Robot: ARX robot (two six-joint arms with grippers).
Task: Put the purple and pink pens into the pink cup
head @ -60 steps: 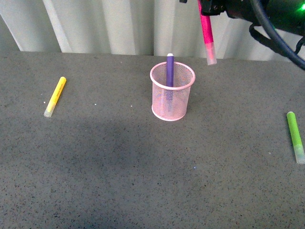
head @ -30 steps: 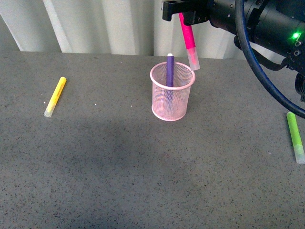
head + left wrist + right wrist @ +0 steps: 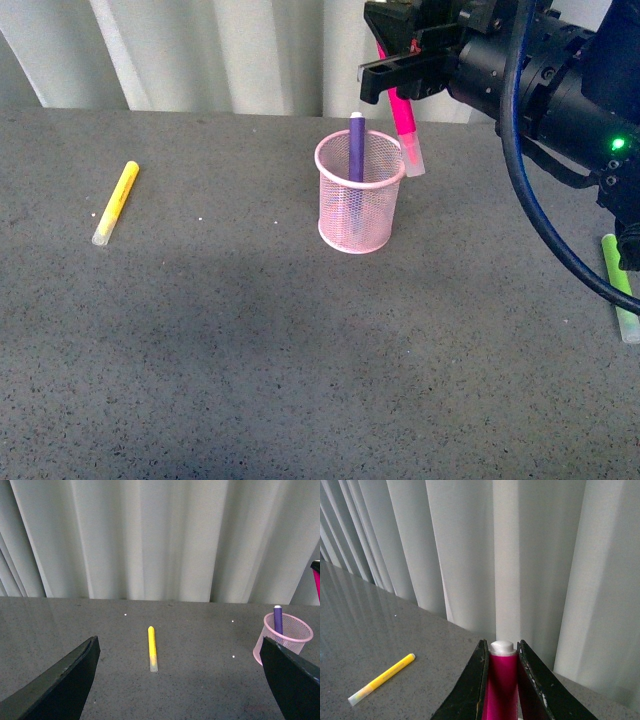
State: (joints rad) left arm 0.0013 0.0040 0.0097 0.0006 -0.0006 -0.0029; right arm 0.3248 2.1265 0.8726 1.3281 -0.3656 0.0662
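Presently the pink pen [image 3: 404, 118] is pinched cap-down by the right hand [image 3: 398, 72] at the pink cup's [image 3: 361, 192] two-o'clock rim, tilted for insertion beside the upright purple pen [image 3: 356, 147]; the left hand [image 3: 180, 680] is spread.

You have four markers in sight: one purple pen [image 3: 356, 148] standing in the cup, one pink pen [image 3: 405, 128] held up in the air, one yellow marker [image 3: 115, 203] lying on the table, and one green marker [image 3: 621, 287] lying on the table. You have one pink cup [image 3: 360, 206], a mesh holder. You have two grippers: one right gripper [image 3: 502, 672] clamped on the pink pen and one left gripper [image 3: 180, 680] with its jaws spread wide
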